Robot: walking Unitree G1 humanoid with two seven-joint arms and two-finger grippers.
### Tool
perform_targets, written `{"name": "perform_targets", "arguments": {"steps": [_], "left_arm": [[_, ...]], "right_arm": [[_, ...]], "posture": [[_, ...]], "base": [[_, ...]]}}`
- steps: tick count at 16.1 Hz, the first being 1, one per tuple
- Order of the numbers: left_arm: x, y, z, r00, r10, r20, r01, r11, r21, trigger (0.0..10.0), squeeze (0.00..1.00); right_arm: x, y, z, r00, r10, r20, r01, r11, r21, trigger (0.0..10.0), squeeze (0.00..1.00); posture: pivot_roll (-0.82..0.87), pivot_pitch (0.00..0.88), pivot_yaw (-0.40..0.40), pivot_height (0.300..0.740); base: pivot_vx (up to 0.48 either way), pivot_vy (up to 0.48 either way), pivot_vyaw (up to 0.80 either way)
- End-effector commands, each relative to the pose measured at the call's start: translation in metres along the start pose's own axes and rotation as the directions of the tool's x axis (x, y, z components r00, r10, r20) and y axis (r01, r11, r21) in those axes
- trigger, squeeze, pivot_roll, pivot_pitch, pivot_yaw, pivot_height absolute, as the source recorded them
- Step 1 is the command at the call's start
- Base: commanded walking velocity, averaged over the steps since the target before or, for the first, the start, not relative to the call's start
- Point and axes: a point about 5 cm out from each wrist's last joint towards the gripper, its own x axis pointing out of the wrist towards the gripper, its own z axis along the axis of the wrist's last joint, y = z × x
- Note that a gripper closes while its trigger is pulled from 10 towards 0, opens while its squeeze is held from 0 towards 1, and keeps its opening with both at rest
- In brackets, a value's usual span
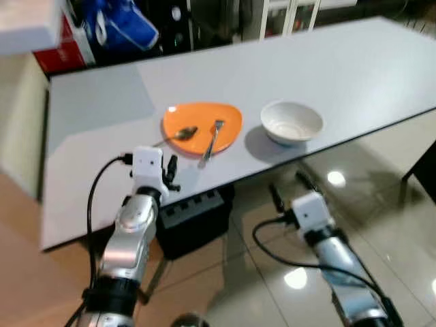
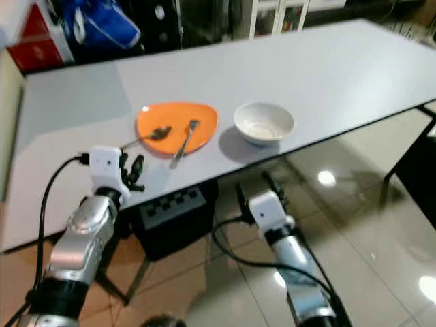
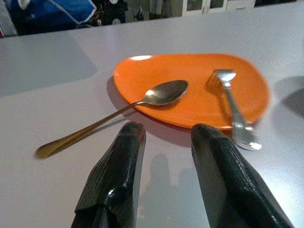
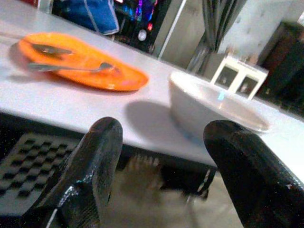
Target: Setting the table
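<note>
An orange plate (image 1: pixel 203 124) lies on the white table (image 1: pixel 286 68). A spoon (image 3: pixel 118 110) rests with its bowl on the plate and its handle out on the table. A fork (image 1: pixel 212 141) lies across the plate's near edge. A white bowl (image 1: pixel 291 122) stands to the right of the plate. My left gripper (image 1: pixel 170 174) hovers over the table just short of the plate, open and holding nothing. My right gripper (image 1: pixel 289 191) is just in front of the table's front edge, near the bowl, also open and holding nothing.
A black box (image 1: pixel 191 218) stands on the shiny tiled floor (image 1: pixel 381 231) under the table. A red box (image 1: pixel 61 51) and a blue bag (image 1: pixel 119 27) lie beyond the table's far left. Dark furniture (image 1: pixel 426 167) is at the right.
</note>
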Motion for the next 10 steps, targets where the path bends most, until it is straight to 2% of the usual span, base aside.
{"name": "perform_targets", "arguments": {"steps": [1, 3, 4, 6, 10], "left_arm": [[0.004, 0.001, 0.004, 1.000, 0.014, 0.017, -0.014, 1.000, 0.003, 10.0, 0.00], [0.009, 0.011, 0.006, 0.999, 0.032, 0.017, -0.032, 0.999, 0.011, 10.0, 0.00], [0.014, 0.017, 0.007, 0.999, 0.045, 0.015, -0.045, 0.999, 0.021, 10.0, 0.00], [0.018, 0.020, 0.009, 0.999, 0.046, 0.014, -0.046, 0.999, 0.025, 10.0, 0.00], [0.028, 0.028, 0.010, 0.998, 0.056, 0.007, -0.057, 0.998, 0.028, 10.0, 0.00]], "right_arm": [[-0.011, -0.005, 0.000, 1.000, -0.024, 0.009, 0.024, 0.999, -0.032, 10.0, 0.00], [-0.023, 0.000, -0.004, 0.999, -0.051, 0.006, 0.052, 0.998, -0.043, 10.0, 0.00], [-0.028, 0.005, 0.001, 0.997, -0.071, 0.044, 0.073, 0.996, -0.057, 10.0, 0.00], [-0.033, 0.014, 0.001, 0.994, -0.095, 0.046, 0.098, 0.993, -0.065, 10.0, 0.00], [-0.054, 0.048, 0.009, 0.994, -0.108, 0.031, 0.110, 0.992, -0.064, 10.0, 0.00]], "posture": [[-0.01, 0.038, 0.021, 0.740], [-0.02, 0.043, 0.025, 0.740], [-0.03, 0.042, 0.030, 0.740], [-0.04, 0.043, 0.039, 0.740], [-0.06, 0.047, 0.052, 0.740]], "base": [[0.000, 0.000, 0.00], [0.000, 0.000, 0.00], [0.000, 0.000, 0.00], [0.000, 0.000, 0.00], [0.000, 0.000, 0.00]]}}
